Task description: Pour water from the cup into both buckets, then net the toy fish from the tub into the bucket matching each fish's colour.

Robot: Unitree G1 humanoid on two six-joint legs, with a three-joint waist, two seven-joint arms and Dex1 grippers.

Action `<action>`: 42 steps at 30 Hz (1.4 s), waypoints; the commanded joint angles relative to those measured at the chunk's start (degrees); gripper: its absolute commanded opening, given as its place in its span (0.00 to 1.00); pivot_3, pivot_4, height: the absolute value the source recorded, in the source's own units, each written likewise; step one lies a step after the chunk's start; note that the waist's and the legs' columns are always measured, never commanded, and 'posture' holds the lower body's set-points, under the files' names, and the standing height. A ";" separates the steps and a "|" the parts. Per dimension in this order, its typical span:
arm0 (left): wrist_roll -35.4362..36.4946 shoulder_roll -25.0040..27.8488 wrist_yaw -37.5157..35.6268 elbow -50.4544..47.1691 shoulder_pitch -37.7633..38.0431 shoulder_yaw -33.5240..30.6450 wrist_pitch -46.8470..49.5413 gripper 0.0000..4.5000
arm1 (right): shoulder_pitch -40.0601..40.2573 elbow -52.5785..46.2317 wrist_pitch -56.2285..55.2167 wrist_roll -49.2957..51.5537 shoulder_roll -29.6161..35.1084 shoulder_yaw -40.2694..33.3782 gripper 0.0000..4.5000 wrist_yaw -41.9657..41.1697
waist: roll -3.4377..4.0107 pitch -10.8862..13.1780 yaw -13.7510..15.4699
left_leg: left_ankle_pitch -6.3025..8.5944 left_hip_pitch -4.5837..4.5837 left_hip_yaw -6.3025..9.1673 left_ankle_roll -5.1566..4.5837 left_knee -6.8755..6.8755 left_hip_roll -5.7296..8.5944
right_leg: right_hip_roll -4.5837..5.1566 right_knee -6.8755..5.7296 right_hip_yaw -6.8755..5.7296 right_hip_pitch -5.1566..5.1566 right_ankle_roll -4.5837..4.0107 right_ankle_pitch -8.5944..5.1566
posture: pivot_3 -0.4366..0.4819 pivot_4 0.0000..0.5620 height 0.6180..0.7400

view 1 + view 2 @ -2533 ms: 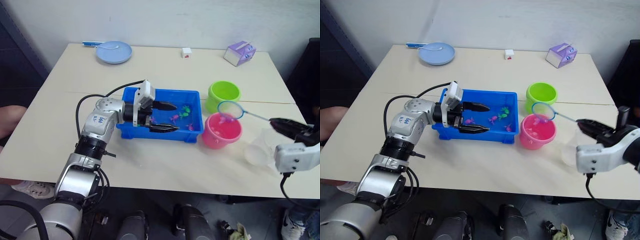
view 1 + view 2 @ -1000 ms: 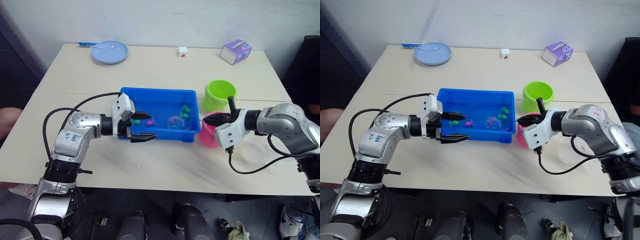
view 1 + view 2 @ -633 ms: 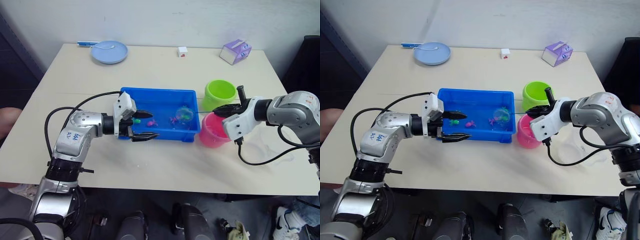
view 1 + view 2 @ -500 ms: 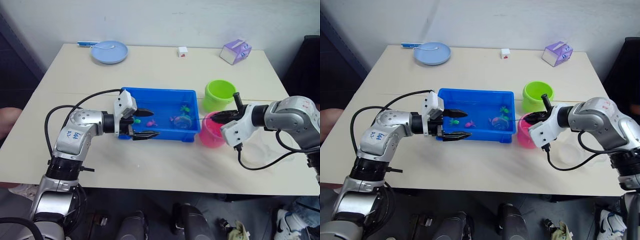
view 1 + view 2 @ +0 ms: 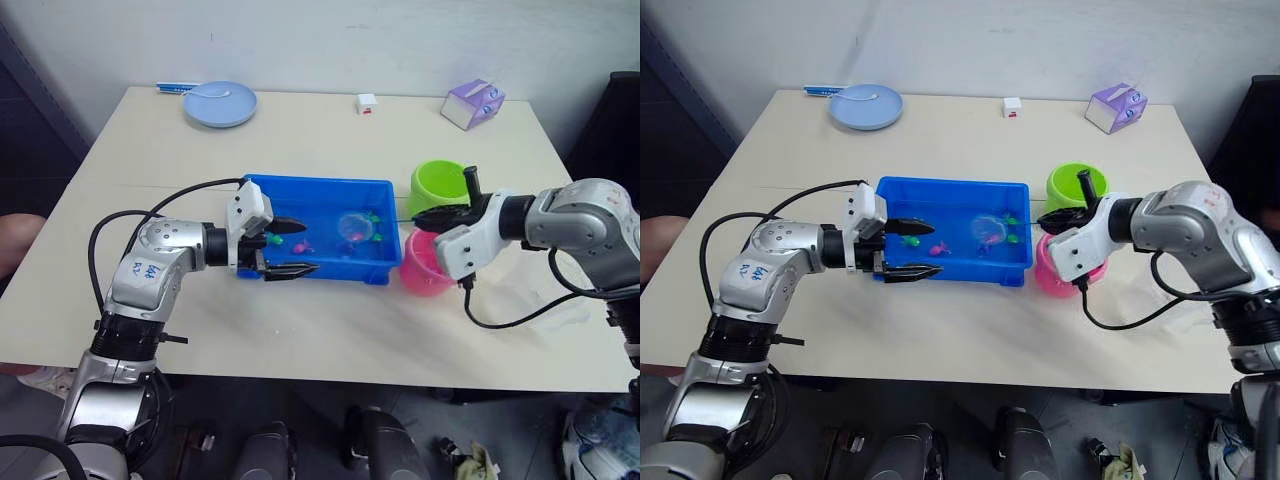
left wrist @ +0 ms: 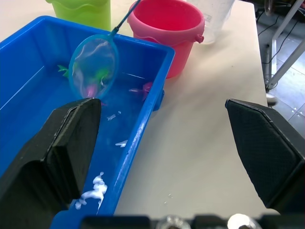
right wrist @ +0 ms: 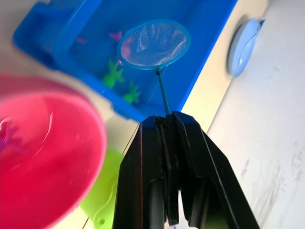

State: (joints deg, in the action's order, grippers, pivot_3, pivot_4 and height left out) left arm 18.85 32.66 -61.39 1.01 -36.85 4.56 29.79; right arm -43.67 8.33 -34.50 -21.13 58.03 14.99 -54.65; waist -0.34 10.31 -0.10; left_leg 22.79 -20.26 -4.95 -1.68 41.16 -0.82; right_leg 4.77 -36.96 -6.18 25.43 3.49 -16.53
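The blue tub (image 5: 345, 272) sits mid-table with water and several small fish in it, such as a pink one (image 6: 145, 89) and a green one (image 7: 113, 76). My right gripper (image 5: 427, 216) is shut on the thin handle of a teal hand net (image 5: 355, 226), whose hoop stands inside the tub's right half. Whether a fish lies in the mesh I cannot tell. My left gripper (image 5: 298, 247) is open, one finger over the water and one outside the tub's near wall. The green bucket (image 5: 440, 187) and pink bucket (image 5: 422, 272) stand right of the tub. The clear cup (image 6: 217, 14) is right of the pink bucket.
A pale blue plate (image 5: 220, 103) lies at the table's far left. A small white box (image 5: 366, 102) and a purple box (image 5: 473, 104) stand along the far edge. Water drops mark the tabletop near the tub's front.
The net went from above the pink bucket down into the tub. Over the last half second its hoop shifted slightly left and farther back. The left gripper stayed at the tub's left end.
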 commanded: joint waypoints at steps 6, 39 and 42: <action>0.95 0.59 -0.34 -2.18 0.57 -0.12 -0.26 1.00 | 1.01 -1.59 -0.26 0.92 1.45 -0.44 0.17 -3.37 | 0.00 0.00 0.02 | 0.00 0.00 0.00 0.00 0.00 -0.01 | -0.01 -0.01 0.00 0.00 0.00 0.00 | 0.48 0.27 1.00; 0.64 0.27 -0.09 -1.41 -0.41 -0.06 -0.65 1.00 | 7.43 -9.63 10.87 4.66 -0.18 -1.78 0.17 -5.84 | 0.00 0.00 0.10 | 0.00 0.00 0.02 0.00 0.00 0.00 | 0.00 -0.01 -0.02 0.00 0.00 0.00 | 0.48 0.27 1.00; 0.63 0.29 -0.12 -1.37 -0.42 -0.05 -0.69 1.00 | 10.51 -12.78 18.27 8.59 -1.92 -3.24 0.17 -6.28 | 0.00 0.00 0.09 | 0.00 0.00 0.01 0.00 0.00 0.00 | 0.00 0.00 -0.01 0.00 0.00 0.00 | 0.48 0.27 1.00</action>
State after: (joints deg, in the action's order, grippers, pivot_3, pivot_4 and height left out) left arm 18.86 32.57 -61.42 0.78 -36.53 4.97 29.87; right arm -33.84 -1.95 -19.73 -15.27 56.54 13.78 -60.46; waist -0.34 10.32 -0.01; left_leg 22.79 -20.27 -4.93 -1.68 41.16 -0.82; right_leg 4.77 -36.97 -6.20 25.43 3.49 -16.53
